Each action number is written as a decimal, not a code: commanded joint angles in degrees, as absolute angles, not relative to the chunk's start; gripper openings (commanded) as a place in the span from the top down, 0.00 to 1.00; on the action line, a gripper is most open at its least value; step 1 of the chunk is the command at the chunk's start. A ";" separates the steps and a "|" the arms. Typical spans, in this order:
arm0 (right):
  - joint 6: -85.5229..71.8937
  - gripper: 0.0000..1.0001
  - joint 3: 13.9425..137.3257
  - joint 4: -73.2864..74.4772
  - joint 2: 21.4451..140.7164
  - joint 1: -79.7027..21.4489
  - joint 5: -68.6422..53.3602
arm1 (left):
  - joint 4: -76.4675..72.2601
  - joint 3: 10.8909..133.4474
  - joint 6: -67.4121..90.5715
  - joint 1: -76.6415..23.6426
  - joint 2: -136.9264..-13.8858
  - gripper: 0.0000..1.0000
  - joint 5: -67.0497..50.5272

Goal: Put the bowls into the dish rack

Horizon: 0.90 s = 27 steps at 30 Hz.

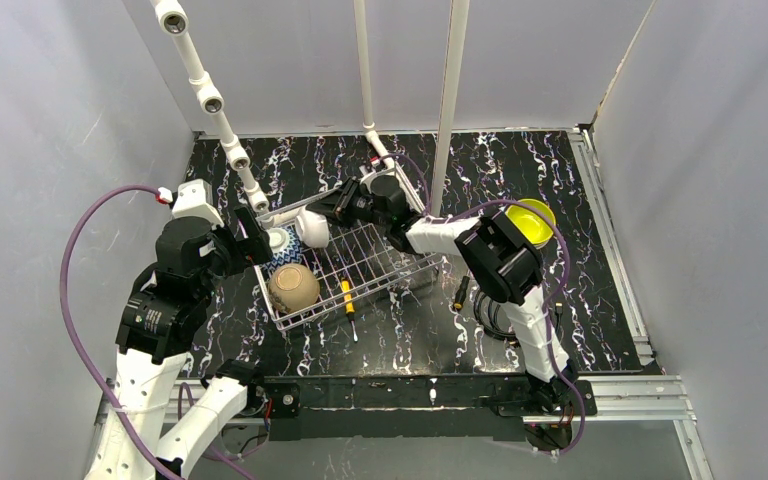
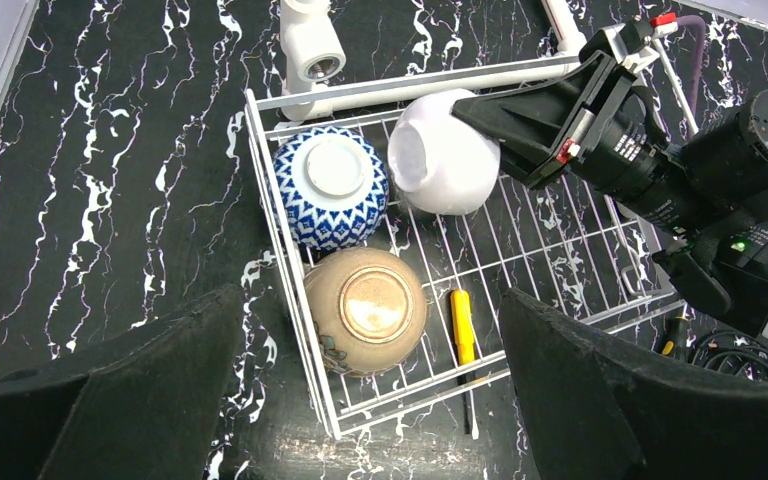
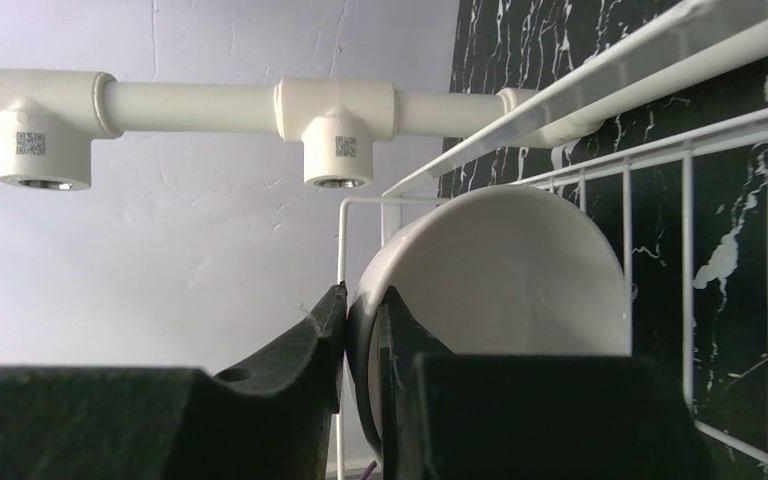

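Right wrist view has your right gripper point(image 3: 360, 320) fingers point(image 3: 300, 360) straddling the white bowl point(image 3: 500, 270) rim inside the dish rack point(image 3: 600, 88). Can't tell if they're actually squeezing it. Your left gripper point(image 2: 368, 330) hangs wide open.

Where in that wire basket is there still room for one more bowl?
In the dish rack, the grid floor is bare from the yellow screwdriver and the white bowl across to the opposite wall. The other end is crowded: blue-white bowl, tan bowl, and the white bowl with the right gripper on its rim.
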<state>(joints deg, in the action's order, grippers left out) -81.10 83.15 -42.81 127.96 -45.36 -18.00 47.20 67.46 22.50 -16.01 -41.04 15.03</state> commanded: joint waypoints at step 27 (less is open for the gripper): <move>-65.80 0.55 78.07 -31.13 122.72 -43.34 -10.52 | 48.08 67.36 22.06 -15.91 -40.37 0.02 16.61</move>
<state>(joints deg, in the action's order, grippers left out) -71.11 80.07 -37.80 125.16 -43.16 -12.64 47.22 67.46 22.52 -16.01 -41.01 15.40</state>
